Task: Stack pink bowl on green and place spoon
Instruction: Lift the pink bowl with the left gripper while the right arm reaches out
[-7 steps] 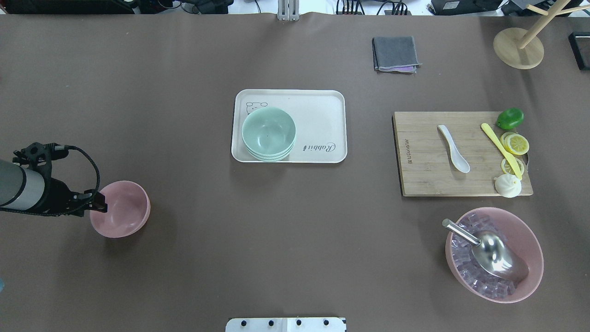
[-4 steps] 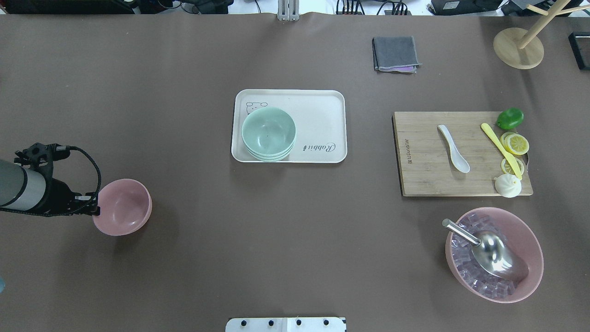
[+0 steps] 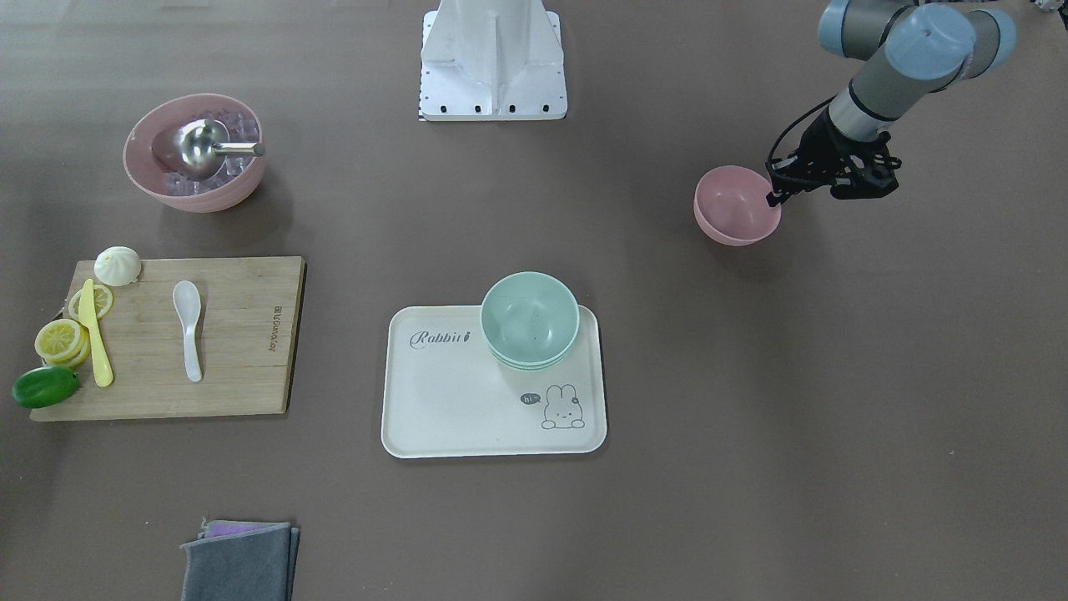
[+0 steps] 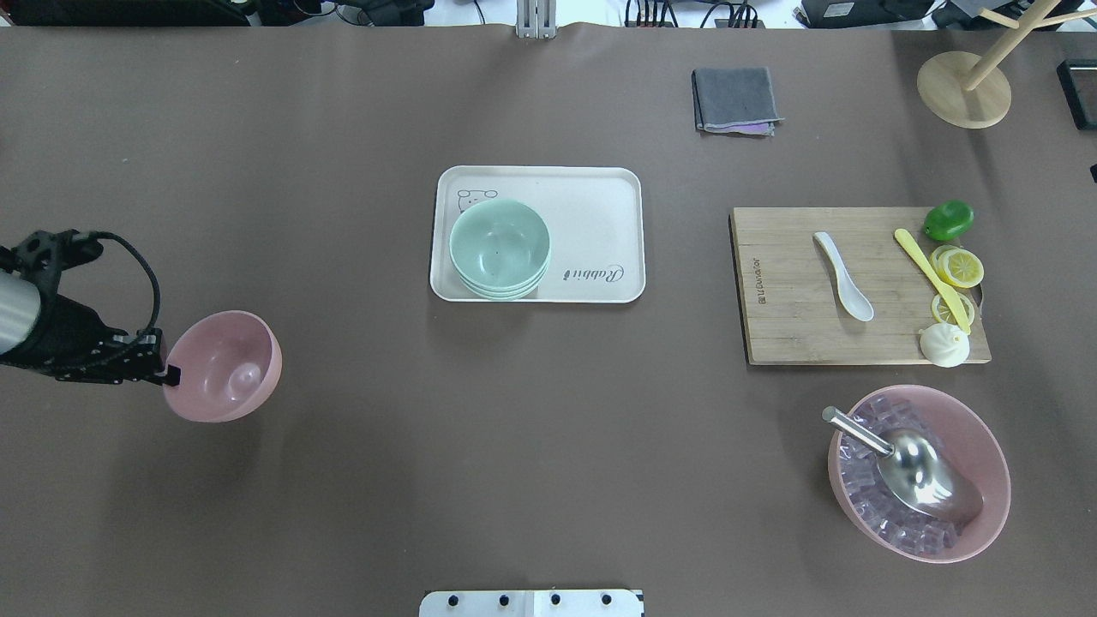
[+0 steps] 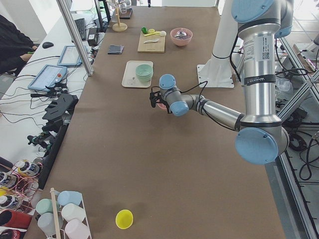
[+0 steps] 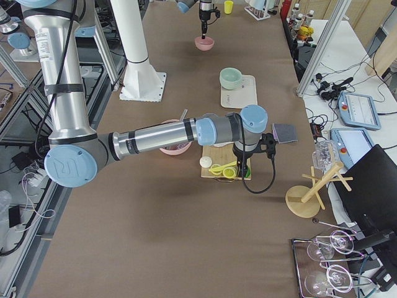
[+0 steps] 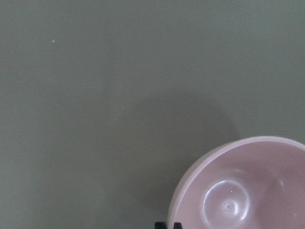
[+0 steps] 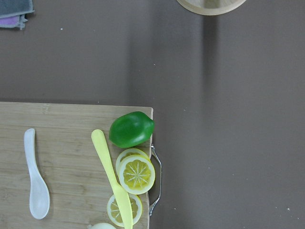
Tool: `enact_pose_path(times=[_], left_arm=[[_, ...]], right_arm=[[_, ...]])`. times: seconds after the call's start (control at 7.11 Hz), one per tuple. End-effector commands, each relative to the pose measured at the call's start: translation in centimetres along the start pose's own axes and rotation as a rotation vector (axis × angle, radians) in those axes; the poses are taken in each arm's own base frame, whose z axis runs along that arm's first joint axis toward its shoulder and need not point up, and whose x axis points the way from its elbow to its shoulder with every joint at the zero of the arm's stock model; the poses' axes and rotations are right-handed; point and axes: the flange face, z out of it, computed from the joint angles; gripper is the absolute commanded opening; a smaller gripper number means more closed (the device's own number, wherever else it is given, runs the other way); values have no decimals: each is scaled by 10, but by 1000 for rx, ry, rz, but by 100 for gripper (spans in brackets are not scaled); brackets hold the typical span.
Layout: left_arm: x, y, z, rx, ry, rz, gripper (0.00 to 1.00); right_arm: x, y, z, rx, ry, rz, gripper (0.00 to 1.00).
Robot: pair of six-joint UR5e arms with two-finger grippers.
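Note:
My left gripper (image 4: 167,374) is shut on the near rim of the pink bowl (image 4: 224,367) and holds it above the table at the left; both also show in the front view, gripper (image 3: 776,196) and bowl (image 3: 734,213). The left wrist view shows the bowl's inside (image 7: 248,191). The stacked green bowls (image 4: 500,244) sit on the left part of the white tray (image 4: 591,206). The white spoon (image 4: 844,276) lies on the cutting board (image 4: 788,334) and shows in the right wrist view (image 8: 35,176). My right gripper (image 6: 242,166) hangs above the board's outer end; it is open.
The board also carries a lime (image 4: 948,220), lemon slices (image 4: 958,267), a yellow knife (image 4: 930,276) and a bun (image 4: 944,345). A large pink bowl (image 4: 986,446) of ice holds a metal scoop (image 4: 908,467). A grey cloth (image 4: 735,99) and wooden stand (image 4: 963,89) lie far right.
My left gripper has lifted the pink bowl and carried it a little away from the robot; the bowl now tilts more. My right gripper has moved a little; nothing else has moved.

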Motion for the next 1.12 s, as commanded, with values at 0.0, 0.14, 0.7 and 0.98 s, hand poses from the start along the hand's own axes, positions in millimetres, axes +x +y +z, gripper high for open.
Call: enact_pose_path(times=[0.0, 0.14, 0.7, 0.98], left_arm=[[40, -51, -55, 14, 67, -64, 0], [98, -79, -71, 17, 55, -100, 0], [197, -117, -81, 25, 40, -108, 0], [204, -121, -81, 27, 41, -106, 0]], right_arm=[[-93, -31, 26, -27, -2, 0, 100], [-137, -37, 50, -37, 43, -46, 100], [-188, -44, 155, -52, 55, -191, 99], [-223, -27, 198, -49, 88, -213, 99]])
